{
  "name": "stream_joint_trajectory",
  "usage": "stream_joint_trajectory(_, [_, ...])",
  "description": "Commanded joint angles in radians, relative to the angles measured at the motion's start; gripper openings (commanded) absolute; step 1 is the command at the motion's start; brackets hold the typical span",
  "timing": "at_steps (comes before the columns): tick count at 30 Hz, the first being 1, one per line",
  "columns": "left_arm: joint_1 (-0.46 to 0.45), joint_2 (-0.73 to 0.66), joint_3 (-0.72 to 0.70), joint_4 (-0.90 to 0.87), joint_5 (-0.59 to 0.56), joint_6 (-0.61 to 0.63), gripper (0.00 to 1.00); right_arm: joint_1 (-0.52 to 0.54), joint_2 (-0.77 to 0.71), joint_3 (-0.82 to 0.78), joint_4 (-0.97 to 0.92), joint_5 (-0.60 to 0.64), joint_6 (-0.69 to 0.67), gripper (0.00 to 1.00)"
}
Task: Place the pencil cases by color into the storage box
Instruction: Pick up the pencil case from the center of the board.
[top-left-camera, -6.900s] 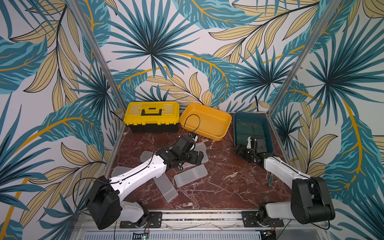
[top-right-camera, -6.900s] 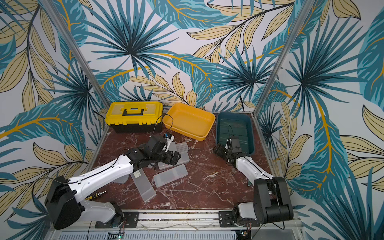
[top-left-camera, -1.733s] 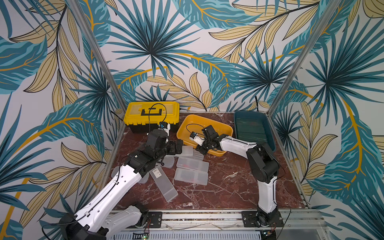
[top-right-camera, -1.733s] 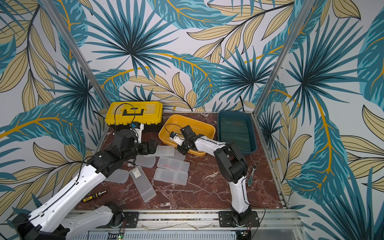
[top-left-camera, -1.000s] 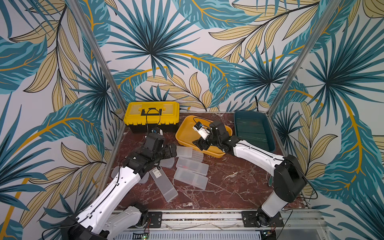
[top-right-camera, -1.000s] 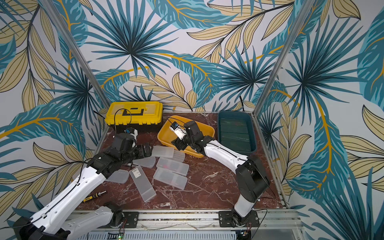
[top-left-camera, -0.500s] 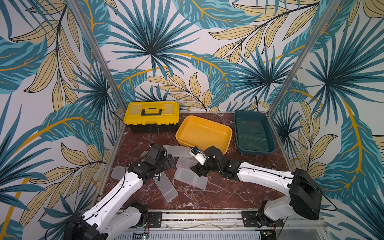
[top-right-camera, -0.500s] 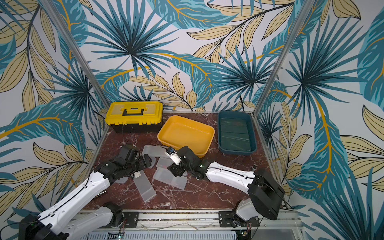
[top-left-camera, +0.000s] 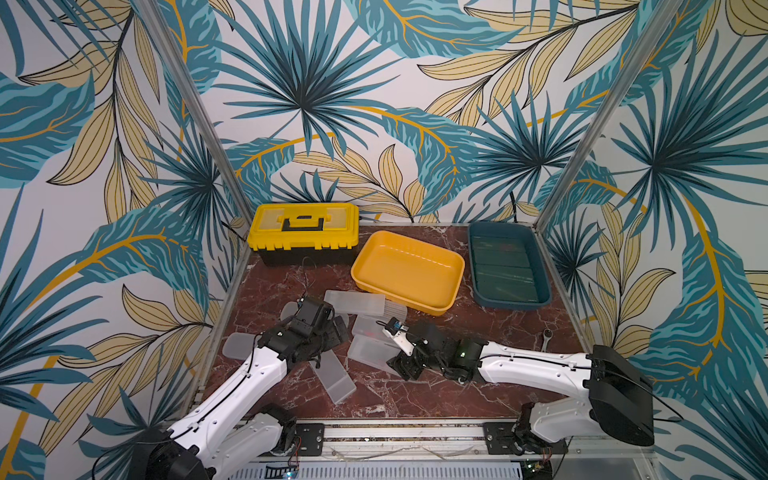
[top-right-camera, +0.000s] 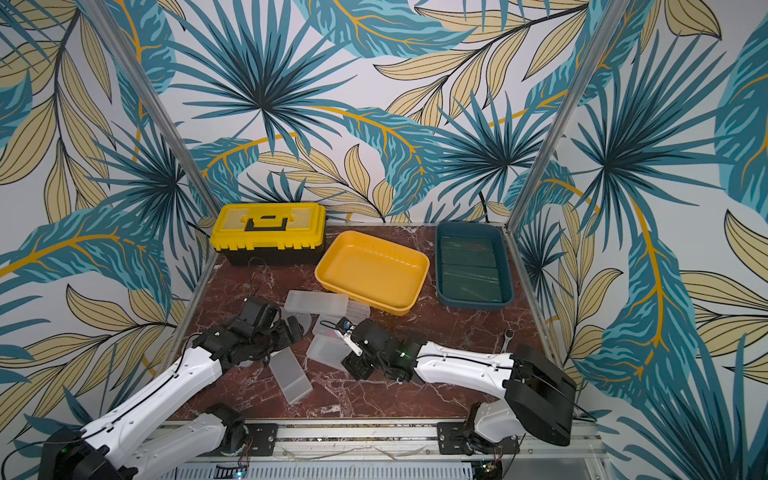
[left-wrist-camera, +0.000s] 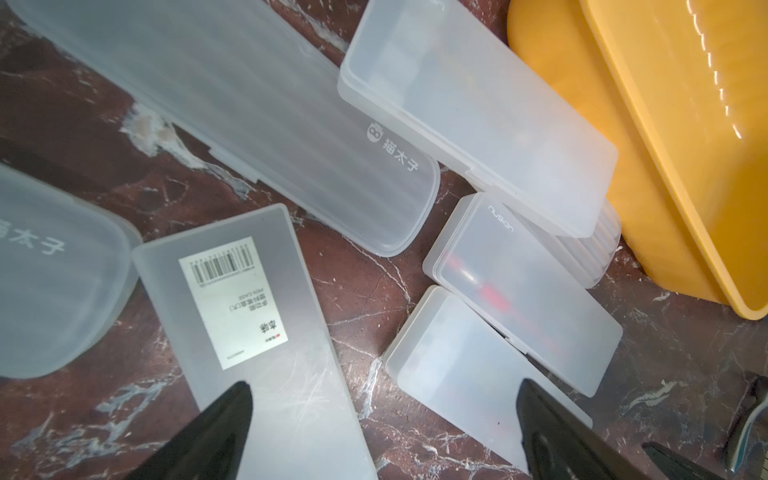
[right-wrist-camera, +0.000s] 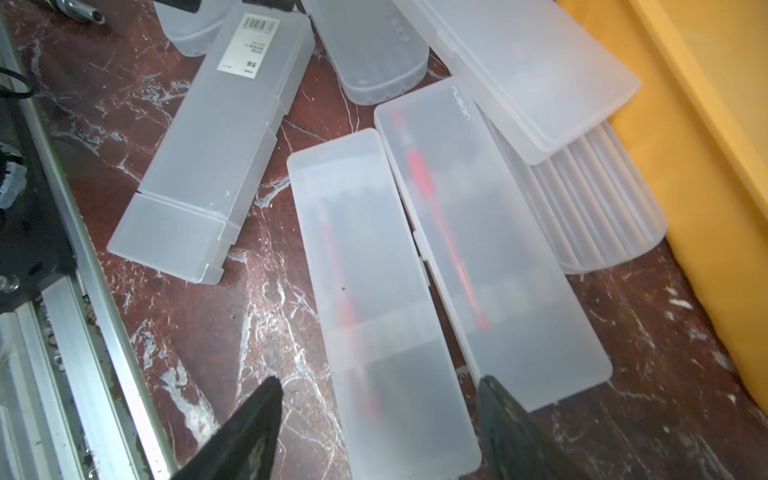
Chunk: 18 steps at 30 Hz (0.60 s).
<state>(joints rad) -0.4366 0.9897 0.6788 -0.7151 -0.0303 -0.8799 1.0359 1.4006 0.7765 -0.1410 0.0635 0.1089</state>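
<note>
1. The right end effector (right-wrist-camera: 379, 382) hangs low over the red-brown marbled tabletop (top-left-camera: 457, 395). Its black fingers are apart, straddling the near end of a long frosted translucent white plastic pencil case with a red pen inside (right-wrist-camera: 374, 270). Nothing is clamped between them.
2. A second frosted rectangular case marked "nusign" (right-wrist-camera: 478, 232) lies alongside that one, their long edges touching.
3. Just past it, a ribbed frosted case (right-wrist-camera: 602, 216) lies partly under a smooth frosted case (right-wrist-camera: 519, 62). Both sit just beside the outer wall of a shallow yellow plastic tray (top-left-camera: 407, 270).
4. The left end effector (left-wrist-camera: 384, 386) hovers over the same cluster, fingers spread wide and holding nothing. One fingertip (left-wrist-camera: 220, 432) is over a frosted box-shaped case with a white barcode sticker (left-wrist-camera: 249, 332), which lies flat on the tabletop.
5. Beyond the sticker case lie a round-ended frosted case with an owl logo (left-wrist-camera: 249, 104) and another round-ended frosted case (left-wrist-camera: 50, 270).
6. In both top views the two white arms reach in from the front rail, their end effectors near each other but apart.
7. At the back right, a dark teal plastic tray (top-left-camera: 513, 304) holds translucent pencil cases (top-left-camera: 505, 272) lying flat, with the yellow tray just to its left.
8. A closed yellow-and-black toolbox (top-left-camera: 303, 232) stands at the back left, and a metal wrench (top-left-camera: 545, 337) lies near the tabletop's right edge.
</note>
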Motion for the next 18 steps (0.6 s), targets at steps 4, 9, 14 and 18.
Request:
stream_joint_trajectory(4, [0.007, 0.007, -0.007, 0.008, 0.007, 0.019, 1.0, 0.003, -0.011, -0.033, -0.111, -0.005, 0.039, 0.75])
stream_joint_trajectory(9, [0.007, 0.039, 0.001, 0.03, 0.022, 0.031, 1.0, 0.003, 0.0, -0.042, -0.149, -0.004, 0.047, 0.75])
stream_joint_trajectory(14, [0.007, 0.074, 0.027, 0.049, 0.033, 0.053, 1.0, 0.003, 0.021, -0.048, -0.145, 0.019, 0.046, 0.75])
stream_joint_trajectory(18, [0.005, 0.096, 0.052, 0.052, 0.036, 0.069, 1.0, 0.003, 0.065, -0.038, -0.139, 0.032, 0.036, 0.75])
